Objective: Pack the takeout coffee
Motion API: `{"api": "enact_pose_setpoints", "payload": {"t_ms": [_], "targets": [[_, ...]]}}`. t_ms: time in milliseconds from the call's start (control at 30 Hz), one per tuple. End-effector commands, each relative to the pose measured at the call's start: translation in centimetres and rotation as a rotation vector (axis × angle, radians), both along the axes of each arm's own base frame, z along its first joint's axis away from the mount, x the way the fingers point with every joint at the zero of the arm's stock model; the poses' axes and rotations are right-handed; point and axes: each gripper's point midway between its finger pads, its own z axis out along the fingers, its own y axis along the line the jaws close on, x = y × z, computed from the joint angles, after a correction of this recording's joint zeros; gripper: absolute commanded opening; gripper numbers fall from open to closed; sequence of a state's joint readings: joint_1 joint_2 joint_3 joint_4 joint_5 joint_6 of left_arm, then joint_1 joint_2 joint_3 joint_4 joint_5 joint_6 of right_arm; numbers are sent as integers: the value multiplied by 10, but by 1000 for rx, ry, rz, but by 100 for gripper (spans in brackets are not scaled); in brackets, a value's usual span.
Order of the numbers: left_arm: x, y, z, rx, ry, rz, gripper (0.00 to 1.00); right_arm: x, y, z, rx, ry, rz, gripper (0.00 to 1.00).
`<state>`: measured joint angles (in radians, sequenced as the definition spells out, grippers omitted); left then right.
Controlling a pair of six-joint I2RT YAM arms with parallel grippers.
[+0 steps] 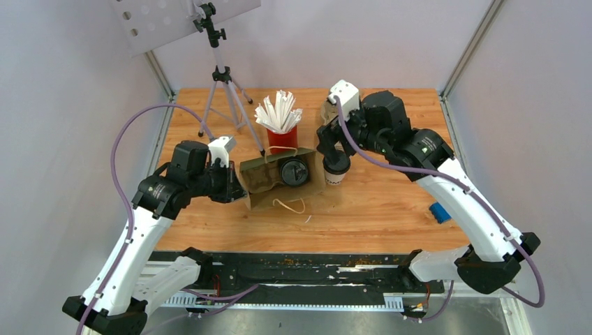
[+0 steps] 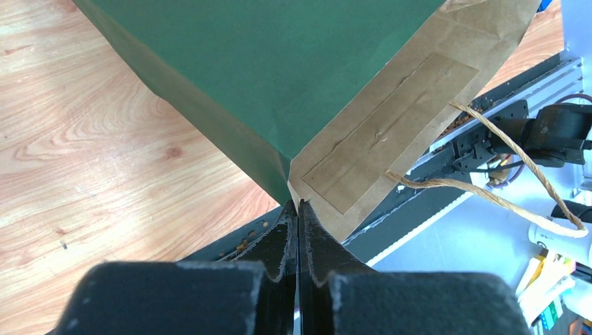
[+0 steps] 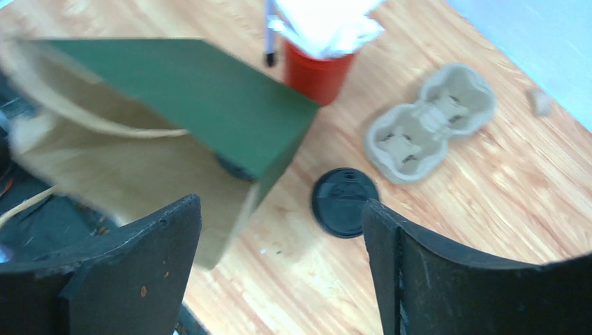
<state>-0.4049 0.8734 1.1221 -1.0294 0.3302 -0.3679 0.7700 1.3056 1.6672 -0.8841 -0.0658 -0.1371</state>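
Note:
A brown and green paper bag (image 1: 265,178) sits mid-table, its mouth facing up. The black lid of one coffee cup (image 1: 293,171) shows inside it. The second white cup with a black lid (image 1: 336,169) stands on the wood just right of the bag. It shows from above in the right wrist view (image 3: 344,202). My right gripper (image 1: 334,148) hovers over this cup, open and empty (image 3: 279,206), not touching it. My left gripper (image 1: 237,190) is shut on the bag's left edge, and its closed tips pinch the paper corner (image 2: 299,204). The bag (image 2: 279,77) fills the upper middle of the left wrist view.
A red cup of white straws (image 1: 282,132) stands just behind the bag. A beige pulp cup tray (image 3: 429,122) lies beyond the free cup, hidden under my right arm in the top view. A tripod (image 1: 222,91) stands back left. A blue object (image 1: 440,211) lies at the right edge.

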Motion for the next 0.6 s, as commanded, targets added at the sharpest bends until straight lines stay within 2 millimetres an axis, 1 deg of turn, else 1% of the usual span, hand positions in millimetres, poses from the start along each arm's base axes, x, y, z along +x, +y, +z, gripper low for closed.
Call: {"api": "enact_pose_setpoints", "payload": {"t_ms": [0,133,200,333,400,467,567], "targets": [[2,3,13,13,-63,-22,0,52,-31,-19,33,-23,-203,88],[1,9,13,51,-78,-28,0,87,-57,-54,-29,-61,-322,99],[-1,12,11,65,-72,-33,0,95,-62,-75,-41,-61,-340,100],[-1,13,11,75,-70,-33,0,99,-64,-112,-60,-65,-336,100],[0,12,13,71,-73,-35,0,97,-59,-122,-43,-59,-298,99],[1,11,13,72,-68,-40,0,95,-51,-129,-23,-45,-258,97],[0,9,14,65,-58,-47,0,96,-49,-141,-18,-33,-258,95]]}}
